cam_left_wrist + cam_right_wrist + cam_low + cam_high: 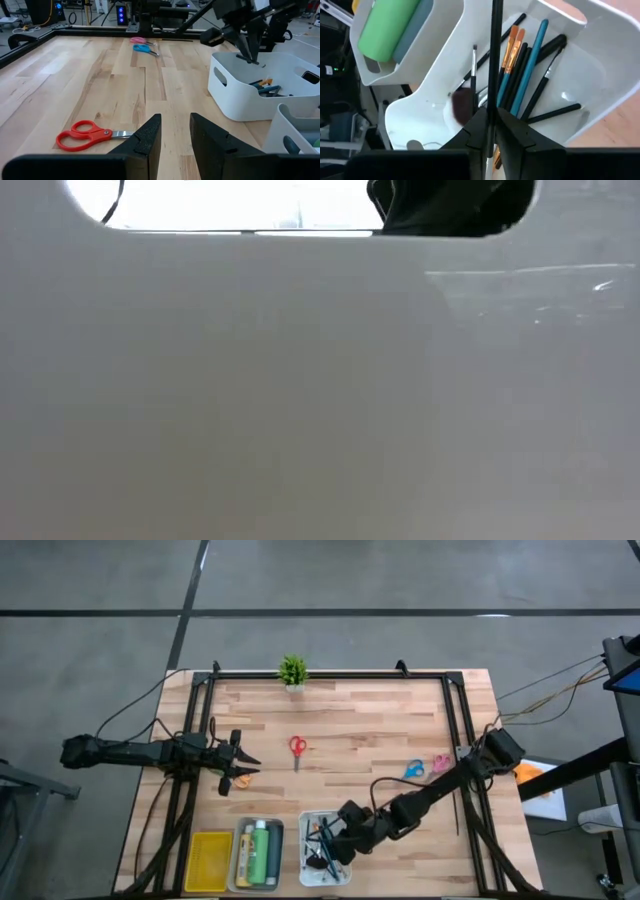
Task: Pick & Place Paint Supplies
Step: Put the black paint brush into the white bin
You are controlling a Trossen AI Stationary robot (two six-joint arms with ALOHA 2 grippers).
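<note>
Wooden tabletop [350, 755] fills the centre of the overhead frame, grey floor all round it, and along its lower edge sit three trays: yellow tray [210, 860], grey tray [258, 855] with a green paint bottle [262, 850] lying in it, and the white tray [308, 821].

Right gripper [325, 850] hangs over that white tray, lower centre of the frame, fingers pressed together on a thin dark brush [495, 55]. In its wrist view the brush runs straight up the middle, pinched crosswise and nearly level, I'd say so that it can go in flat among the brushes and pencils [520, 75] already fanned against the tray wall. My guess is the let-go comes next; the stem isn't resting on anything yet, as far as I can tell.

Left gripper [232, 762] waits at the left of the table, fingers spread and empty. Red scissors [297, 748] lie flat just ahead of it, probably its target. Blue scissors [414, 769] and pink scissors [441, 762] lie side by side further right, not yet collected.
</note>
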